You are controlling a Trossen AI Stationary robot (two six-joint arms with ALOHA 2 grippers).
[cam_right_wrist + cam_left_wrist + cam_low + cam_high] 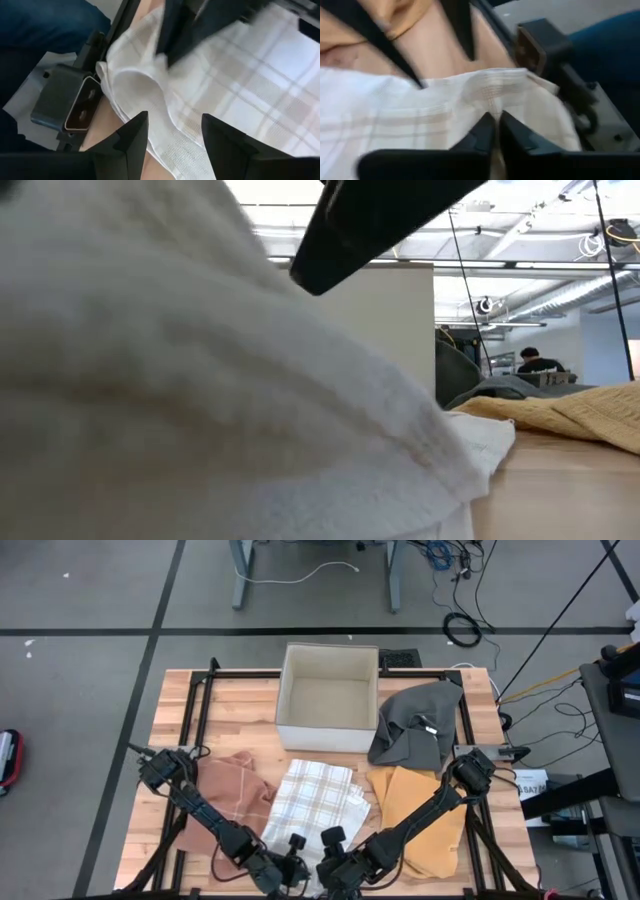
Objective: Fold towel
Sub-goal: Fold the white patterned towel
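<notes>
The white plaid towel lies flat on the wooden table, between a pink cloth and a mustard cloth. Its near edge bulges up and fills the low view. My left gripper is at that near edge, shut on the towel. My right gripper is just to its right, open, with its two fingers astride a raised fold of the towel's edge. I cannot tell whether they touch it. My left gripper pinches a small pucker of the towel between its two fingertips, close to the near edge. The fingers slant down from the table's left side toward the near edge. The rest of the towel lies on the table.
A pink cloth lies left of the towel and a mustard cloth right of it. Behind them stand an open white box and a grey cloth. Black frame rails run round the table. A person sits far back.
</notes>
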